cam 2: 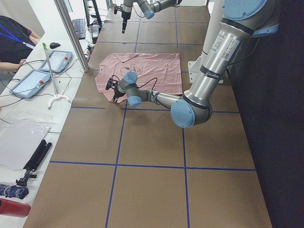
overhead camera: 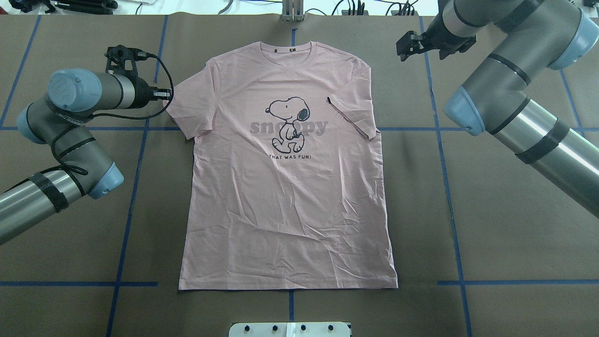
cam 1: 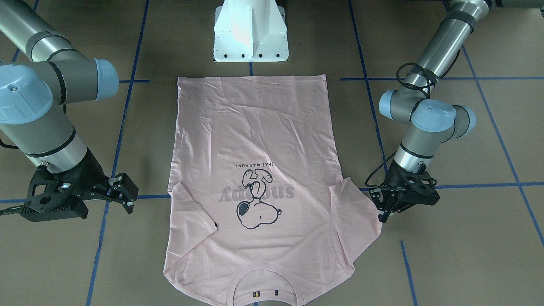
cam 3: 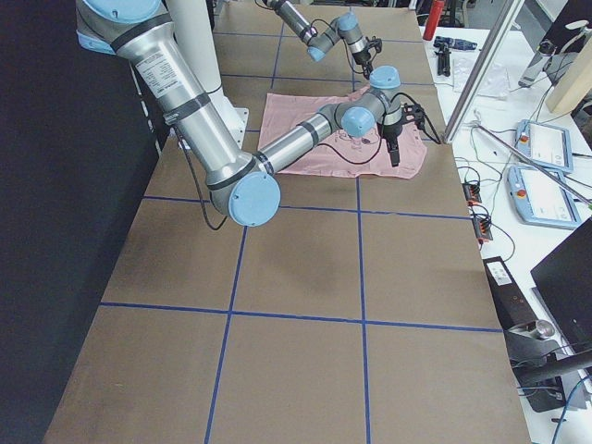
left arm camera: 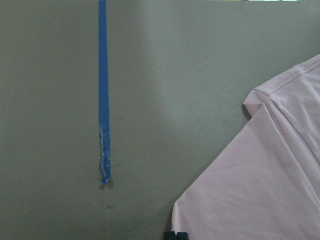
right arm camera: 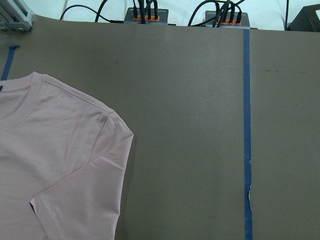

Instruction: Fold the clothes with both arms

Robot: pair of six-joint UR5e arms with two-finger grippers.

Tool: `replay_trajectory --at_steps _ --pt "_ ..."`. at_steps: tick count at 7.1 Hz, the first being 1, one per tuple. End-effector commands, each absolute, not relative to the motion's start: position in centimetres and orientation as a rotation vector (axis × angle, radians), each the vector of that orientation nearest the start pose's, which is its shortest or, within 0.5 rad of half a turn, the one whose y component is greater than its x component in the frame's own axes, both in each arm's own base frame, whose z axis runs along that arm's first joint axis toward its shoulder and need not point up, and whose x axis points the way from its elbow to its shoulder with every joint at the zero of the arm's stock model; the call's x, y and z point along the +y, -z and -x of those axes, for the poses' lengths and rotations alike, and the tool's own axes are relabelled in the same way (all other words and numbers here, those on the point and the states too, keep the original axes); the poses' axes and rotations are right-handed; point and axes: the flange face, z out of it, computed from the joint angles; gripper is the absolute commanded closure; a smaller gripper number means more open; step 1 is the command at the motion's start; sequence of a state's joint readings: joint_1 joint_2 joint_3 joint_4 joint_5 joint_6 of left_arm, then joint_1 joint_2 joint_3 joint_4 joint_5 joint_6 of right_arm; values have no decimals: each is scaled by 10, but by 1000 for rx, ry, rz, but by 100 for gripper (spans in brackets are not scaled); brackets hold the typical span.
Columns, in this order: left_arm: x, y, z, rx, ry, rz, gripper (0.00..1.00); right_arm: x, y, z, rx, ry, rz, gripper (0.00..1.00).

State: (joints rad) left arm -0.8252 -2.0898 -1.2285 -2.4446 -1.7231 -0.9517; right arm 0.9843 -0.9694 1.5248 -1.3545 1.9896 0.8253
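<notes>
We see a bench [overhead camera: 491, 243] covered in brown material and marked into squares by blue tape lines [overhead camera: 125, 220]. A white pedestal base [cam 1: 250, 32] stands at its robot-side edge. On the white side bench [cam 2: 47, 118], teach pendants [cam 2: 57, 61] lie near an aluminium post [cam 2: 71, 33]. A person [cam 2: 12, 40] is at its far side. A black tripod [cam 2: 34, 159] and a red bottle [cam 2: 13, 208] lie nearer us.

The pale pink T-shirt [overhead camera: 285, 201] lies flat and print-up on the desk [overhead camera: 491, 243], lightly creased, with its collar away from the robot. Its sleeve on the robot's right is folded in over the chest. The other sleeve is spread out, with the left hand [cam 1: 383, 216] at its tip. The right hand [cam 1: 127, 195] hangs clear of the shirt.
</notes>
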Motion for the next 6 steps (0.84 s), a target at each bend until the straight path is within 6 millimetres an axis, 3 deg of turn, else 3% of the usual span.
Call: replay_trajectory --at_steps 1,2,3,5,6 --pt "-631 -334 -425 819 111 -535 100 -641 -303 318 -795 -59 -317 0" --pt "-642 -285 -438 776 126 -488 100 -641 -304 318 -793 -60 -315 0" --pt "-645 -256 -445 759 127 -469 100 -641 -304 318 -793 -60 -315 0" --pt "-655 -244 -483 747 146 -429 100 -641 -305 319 -792 -59 -313 0" --pt "-651 -241 -491 750 142 -423 100 -641 -306 320 -790 -59 -311 0"
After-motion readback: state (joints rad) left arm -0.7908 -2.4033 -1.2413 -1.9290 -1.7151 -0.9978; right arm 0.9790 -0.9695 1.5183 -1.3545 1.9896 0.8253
